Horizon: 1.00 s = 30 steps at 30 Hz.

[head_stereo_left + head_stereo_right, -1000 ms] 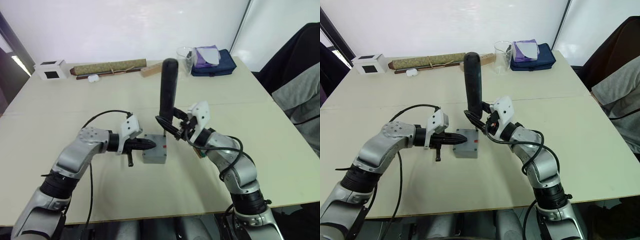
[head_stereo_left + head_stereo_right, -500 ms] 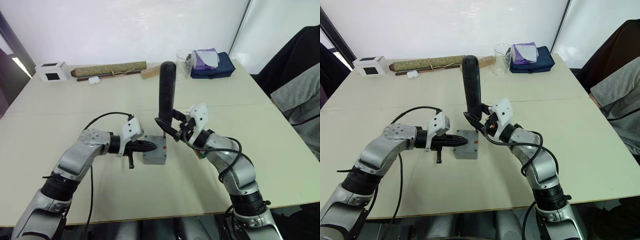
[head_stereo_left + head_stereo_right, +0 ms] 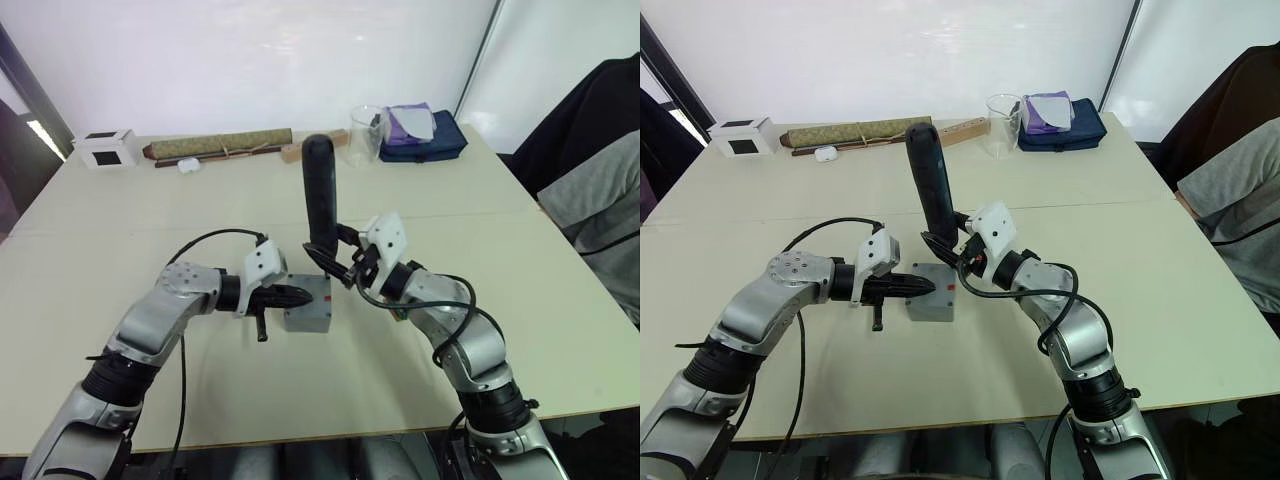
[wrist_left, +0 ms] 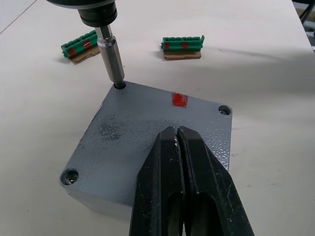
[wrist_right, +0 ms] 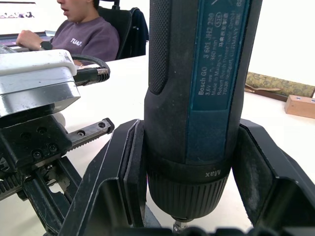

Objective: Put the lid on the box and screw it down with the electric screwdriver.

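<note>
The grey lid (image 4: 123,142) lies flat on the grey box (image 3: 308,320) at the table's middle, with a red mark near one edge. My left gripper (image 4: 177,132) is shut, its black fingertips resting on top of the lid. My right gripper (image 3: 337,268) is shut on the black electric screwdriver (image 3: 320,195), which stands nearly upright, leaning a little to the left. Its metal bit (image 4: 110,51) sits in a corner screw hole of the lid. Two other corner holes show screw heads.
Two green terminal blocks (image 4: 182,45) lie to the right of the box. Along the far edge stand a white cube (image 3: 106,148), an olive-brown roll (image 3: 220,143), a clear beaker (image 3: 365,125) and a blue pouch (image 3: 425,138). A person (image 3: 600,190) sits at the right.
My right gripper has tipped the screwdriver's top a little left, keeping the bit at the same corner hole of the lid. The left gripper has stayed on the lid.
</note>
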Available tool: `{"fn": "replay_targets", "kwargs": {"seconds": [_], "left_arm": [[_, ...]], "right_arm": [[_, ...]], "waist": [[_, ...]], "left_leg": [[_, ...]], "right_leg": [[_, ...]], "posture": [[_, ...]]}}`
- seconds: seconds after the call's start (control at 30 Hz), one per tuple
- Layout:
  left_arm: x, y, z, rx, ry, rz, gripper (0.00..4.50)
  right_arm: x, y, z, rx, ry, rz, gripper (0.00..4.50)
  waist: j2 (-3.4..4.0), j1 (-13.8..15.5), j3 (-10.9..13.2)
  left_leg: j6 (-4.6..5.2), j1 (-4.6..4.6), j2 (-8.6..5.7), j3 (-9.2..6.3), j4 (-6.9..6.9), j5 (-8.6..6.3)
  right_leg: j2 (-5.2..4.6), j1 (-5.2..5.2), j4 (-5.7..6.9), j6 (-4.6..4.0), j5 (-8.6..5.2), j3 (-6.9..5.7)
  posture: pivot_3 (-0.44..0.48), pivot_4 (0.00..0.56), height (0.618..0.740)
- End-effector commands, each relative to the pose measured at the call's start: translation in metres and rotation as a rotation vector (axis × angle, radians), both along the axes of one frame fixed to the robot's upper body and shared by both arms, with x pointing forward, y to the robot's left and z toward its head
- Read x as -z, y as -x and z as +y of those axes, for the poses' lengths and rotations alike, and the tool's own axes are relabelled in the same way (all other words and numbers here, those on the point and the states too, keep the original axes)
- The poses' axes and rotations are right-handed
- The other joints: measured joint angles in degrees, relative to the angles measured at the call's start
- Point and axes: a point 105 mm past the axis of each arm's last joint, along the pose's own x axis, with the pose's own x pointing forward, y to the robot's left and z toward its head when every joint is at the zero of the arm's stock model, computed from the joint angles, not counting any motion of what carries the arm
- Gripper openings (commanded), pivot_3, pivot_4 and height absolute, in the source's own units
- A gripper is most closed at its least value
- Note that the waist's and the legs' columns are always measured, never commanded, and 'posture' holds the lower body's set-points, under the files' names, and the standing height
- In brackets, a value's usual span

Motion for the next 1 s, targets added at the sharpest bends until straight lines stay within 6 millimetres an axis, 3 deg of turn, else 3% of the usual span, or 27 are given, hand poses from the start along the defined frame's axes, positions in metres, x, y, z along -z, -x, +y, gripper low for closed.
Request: {"fn": "replay_targets", "kwargs": {"seconds": [0.03,0.4,1.0], "left_arm": [[0.017,0.001,0.008,-0.022,-0.059,0.044,0.0],[0.022,0.007,0.005,-0.016,-0.058,0.061,0.0],[0.02,0.007,0.004,-0.024,-0.047,0.069,0.0]], "right_arm": [[0.069,0.005,-0.004,0.006,0.118,0.253,2.16],[0.08,0.001,-0.009,0.068,0.089,0.379,2.16],[0.08,0.002,-0.01,0.058,0.135,0.349,2.16]], "waist": [[-0.07,0.0,-0.2],[-0.32,0.0,-0.6],[-0.25,0.0,-1.2]], "left_leg": [[0.0,0.03,0.0,0.0,-0.01,0.0],[0.0,0.75,0.17,-0.05,-0.35,-0.03],[0.02,0.85,0.18,-0.11,-1.12,-0.05]], "right_leg": [[-0.01,0.02,0.0,-0.02,-0.02,0.0],[-0.11,0.42,-0.03,0.03,-0.4,0.06],[-0.24,0.4,-0.87,0.09,-0.45,0.05]], "posture": [[0.0,0.15,0.74],[0.0,0.15,0.74],[0.0,0.15,0.74]]}}
